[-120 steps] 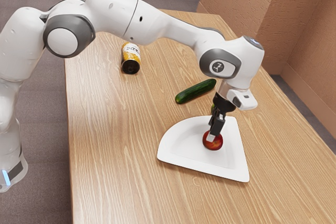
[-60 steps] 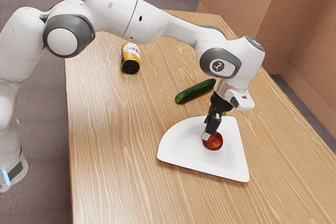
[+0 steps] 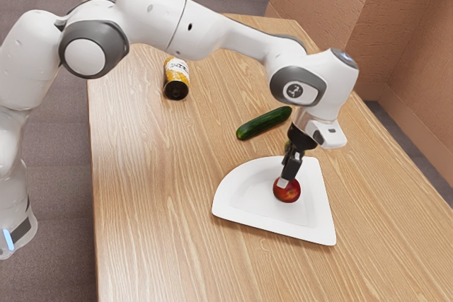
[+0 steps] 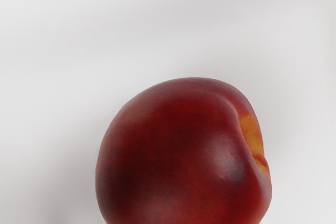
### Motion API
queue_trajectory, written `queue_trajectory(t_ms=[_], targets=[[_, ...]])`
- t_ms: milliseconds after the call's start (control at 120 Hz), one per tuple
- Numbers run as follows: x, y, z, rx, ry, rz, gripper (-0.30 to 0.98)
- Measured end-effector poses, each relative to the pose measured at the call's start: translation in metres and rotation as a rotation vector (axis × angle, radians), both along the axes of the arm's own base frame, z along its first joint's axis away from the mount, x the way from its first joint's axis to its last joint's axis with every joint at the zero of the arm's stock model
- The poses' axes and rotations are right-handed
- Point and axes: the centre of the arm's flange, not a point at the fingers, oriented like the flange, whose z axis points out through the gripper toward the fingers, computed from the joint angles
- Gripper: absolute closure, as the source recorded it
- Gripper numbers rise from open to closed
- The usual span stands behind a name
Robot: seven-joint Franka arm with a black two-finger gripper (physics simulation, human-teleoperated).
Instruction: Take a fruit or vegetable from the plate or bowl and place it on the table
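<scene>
My gripper points down over the white plate, its tip overlapping the upper left of a dark red, peach-like fruit in the exterior view. Whether it grips the fruit cannot be told. The fruit rests inside the plate's raised rim. In the wrist view the fruit is large and close below the hand, with a yellow-orange hollow on one side; the pale plate surrounds it.
On the wooden table, a green cucumber lies beyond the plate. Farther back lies a yellow-labelled bottle or can. Something small and green partly shows behind the gripper.
My hand shifted a little toward the exterior view's left, then back toward its right and over the fruit. The fruit and plate have not visibly moved.
</scene>
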Motion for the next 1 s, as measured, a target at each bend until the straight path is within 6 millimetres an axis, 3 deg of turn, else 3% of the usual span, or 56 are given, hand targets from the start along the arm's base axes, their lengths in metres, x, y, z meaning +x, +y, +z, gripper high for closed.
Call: queue_trajectory(t_ms=[642, 1000], targets=[[0.008, -0.01, -0.031, -0.009, 0.001, -0.029, 0.0], [0.007, -0.012, -0.037, -0.014, 0.001, -0.032, 0.0]])
